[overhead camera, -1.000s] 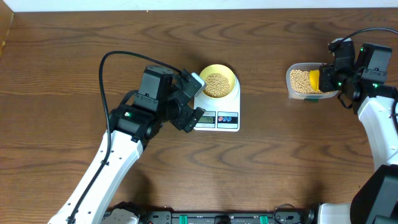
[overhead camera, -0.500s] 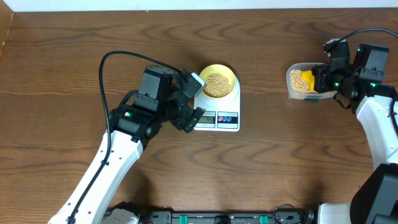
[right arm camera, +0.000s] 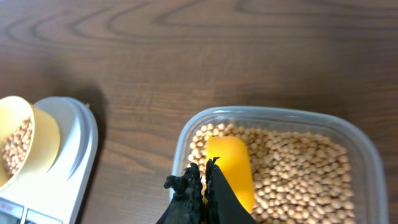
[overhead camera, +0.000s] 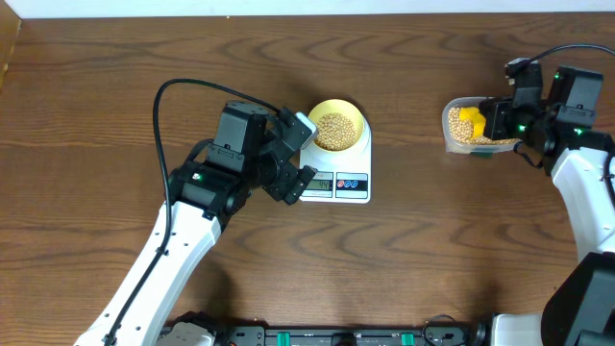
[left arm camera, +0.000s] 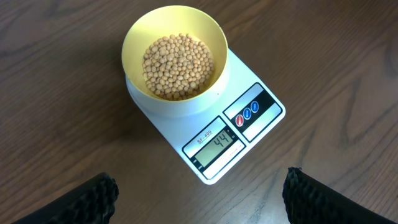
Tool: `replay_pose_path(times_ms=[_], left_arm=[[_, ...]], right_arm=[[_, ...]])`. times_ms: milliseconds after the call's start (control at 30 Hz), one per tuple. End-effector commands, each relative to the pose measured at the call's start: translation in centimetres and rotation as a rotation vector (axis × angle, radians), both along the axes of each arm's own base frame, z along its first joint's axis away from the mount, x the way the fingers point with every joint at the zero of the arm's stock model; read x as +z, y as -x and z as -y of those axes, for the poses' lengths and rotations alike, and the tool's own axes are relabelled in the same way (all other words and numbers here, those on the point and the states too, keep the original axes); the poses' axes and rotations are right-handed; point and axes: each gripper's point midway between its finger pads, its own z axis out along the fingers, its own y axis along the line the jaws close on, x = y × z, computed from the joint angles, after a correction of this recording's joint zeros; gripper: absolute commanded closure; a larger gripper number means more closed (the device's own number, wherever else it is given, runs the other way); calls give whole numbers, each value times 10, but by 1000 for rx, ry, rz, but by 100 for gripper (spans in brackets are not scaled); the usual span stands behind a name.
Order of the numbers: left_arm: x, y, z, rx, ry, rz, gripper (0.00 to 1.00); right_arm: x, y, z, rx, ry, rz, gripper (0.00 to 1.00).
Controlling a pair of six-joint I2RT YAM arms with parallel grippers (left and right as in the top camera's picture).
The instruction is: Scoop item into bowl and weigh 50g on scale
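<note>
The pale-yellow bowl (overhead camera: 338, 124) (left arm camera: 175, 37) stands on the white scale (overhead camera: 338, 185) (left arm camera: 258, 112), holding a heap of tan beans (overhead camera: 335, 132) (left arm camera: 178, 65). The display reads 44. My left gripper (overhead camera: 298, 159) (left arm camera: 200, 185) hovers open just left of the scale, its fingers wide apart with nothing between them. At the right, my right gripper (overhead camera: 492, 123) (right arm camera: 205, 171) is shut on the handle of the yellow scoop (overhead camera: 470, 122) (right arm camera: 229, 163). The scoop's head lies in the beans (right arm camera: 298, 174) of the clear tub (overhead camera: 450, 137) (right arm camera: 280, 112).
Bare brown wooden table surrounds everything. The clear tub sits about a hand's width right of the scale, with open wood between them. The left arm's black cable arcs over the table's left half.
The right gripper has pushed the yellow scoop leftward, deeper into the tub's beans. The left arm, bowl and scale have not moved.
</note>
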Motion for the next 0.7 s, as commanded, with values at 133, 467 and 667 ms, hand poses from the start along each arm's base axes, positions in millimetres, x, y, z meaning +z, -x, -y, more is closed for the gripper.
replay_pose_path(times_ms=[133, 467, 667], left_arm=[[2, 2, 0, -14, -5, 16, 12], [2, 2, 0, -14, -5, 16, 13], [2, 2, 0, -14, -5, 16, 13]], right_arm=[[8, -7, 27, -140, -101, 10, 99], [25, -5, 46, -191, -286, 40, 99], [43, -7, 39, -128, -389, 90, 99]])
